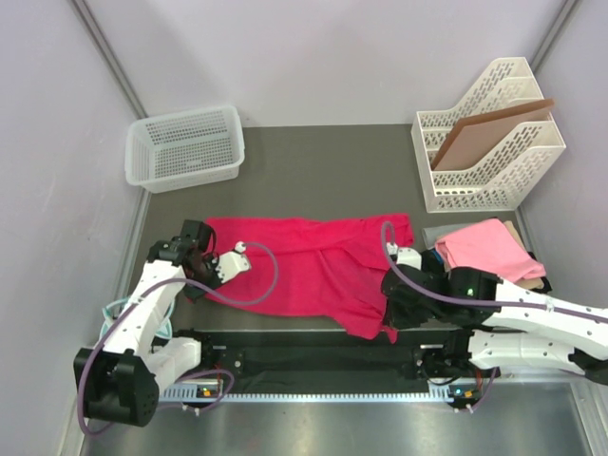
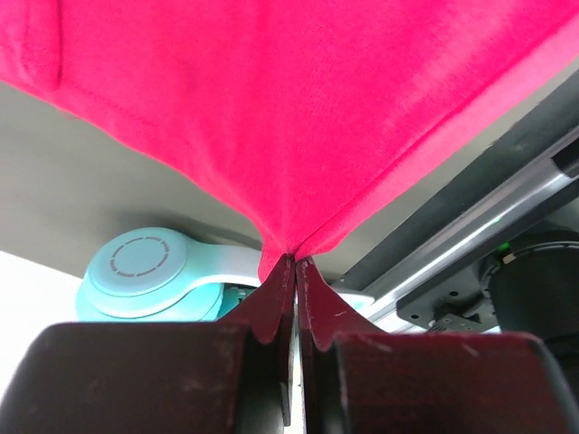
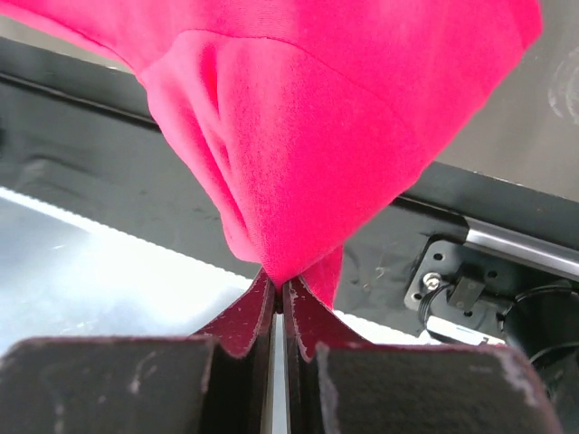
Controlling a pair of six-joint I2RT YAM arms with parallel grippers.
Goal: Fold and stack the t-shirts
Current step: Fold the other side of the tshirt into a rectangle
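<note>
because the crimson t-shirt (image 1: pixel 313 261) is light, limp cloth that sags and bunches, corners are your best hold: it lies across the near counter (image 1: pixel 323 161), with the left pincer (image 2: pixel 296 271) and right pincer (image 3: pixel 279 289) each pinched shut on its near edge.

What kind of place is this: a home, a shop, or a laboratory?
Most likely a laboratory robot cell: the left arm and right arm are bolted to a dark table enclosed by plain walls, with props: a white basket, a file rack, a crimson t-shirt.
</note>
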